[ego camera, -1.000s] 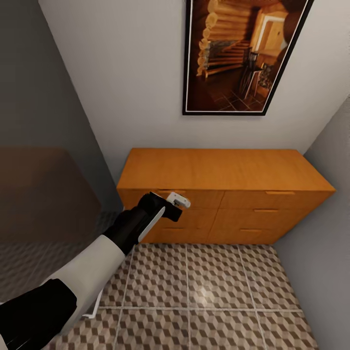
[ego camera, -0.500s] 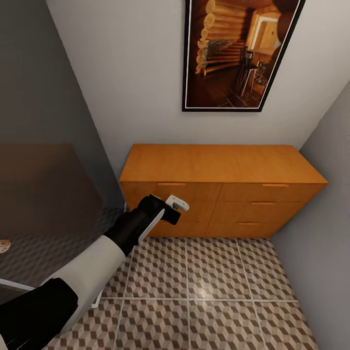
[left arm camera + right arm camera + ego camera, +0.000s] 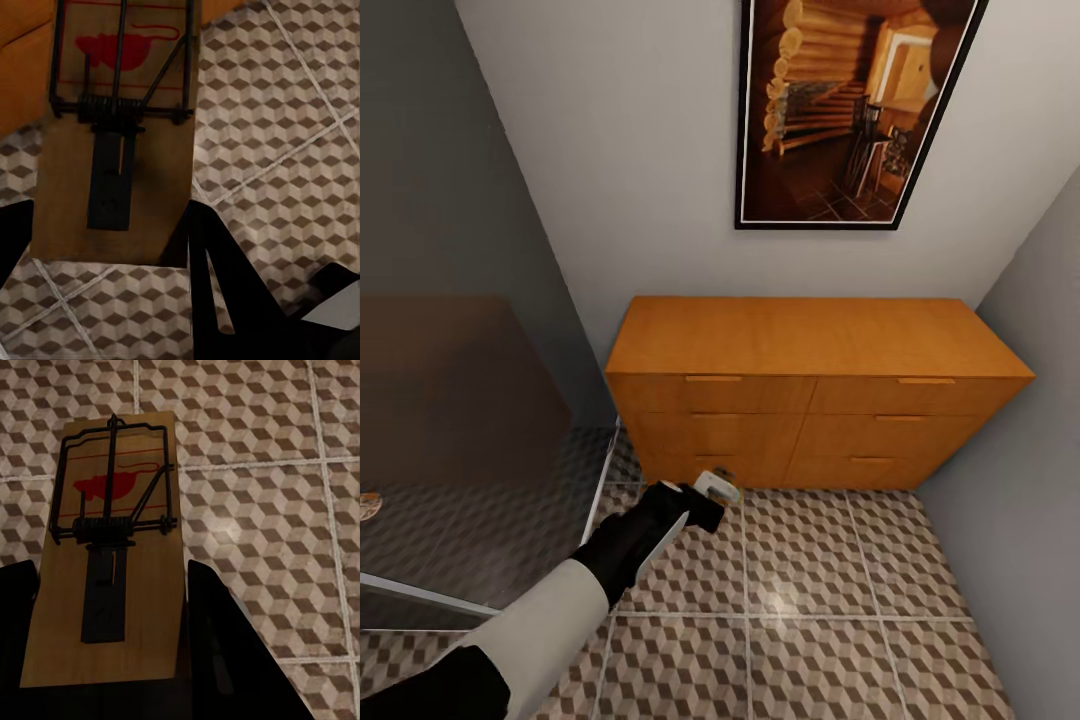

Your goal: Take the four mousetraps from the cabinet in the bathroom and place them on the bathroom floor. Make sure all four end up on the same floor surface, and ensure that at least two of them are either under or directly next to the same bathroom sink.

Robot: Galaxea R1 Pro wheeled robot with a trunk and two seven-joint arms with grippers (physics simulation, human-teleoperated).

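Observation:
My left gripper (image 3: 715, 490) hangs low over the bathroom floor (image 3: 830, 590), just in front of the cabinet (image 3: 810, 400). In the left wrist view its black fingers (image 3: 217, 285) are shut on a mousetrap (image 3: 120, 127), a wooden slab with a red mouse print and a black wire spring. In the right wrist view the right gripper (image 3: 112, 660) is likewise shut on a second mousetrap (image 3: 112, 577), held above the cube-patterned floor (image 3: 262, 510). The cabinet is orange wood and its drawers are all closed. The bathroom sink is out of view.
A dark glass shower panel (image 3: 450, 430) stands at the left. A framed picture (image 3: 850, 110) hangs on the wall above the cabinet. A grey wall (image 3: 1020, 480) closes in the right side. Open tiles lie in front of the cabinet.
The left arm has dropped from level with the cabinet's drawers to just above the floor, still holding its mousetrap. The head view shifted slightly at first, then held still.

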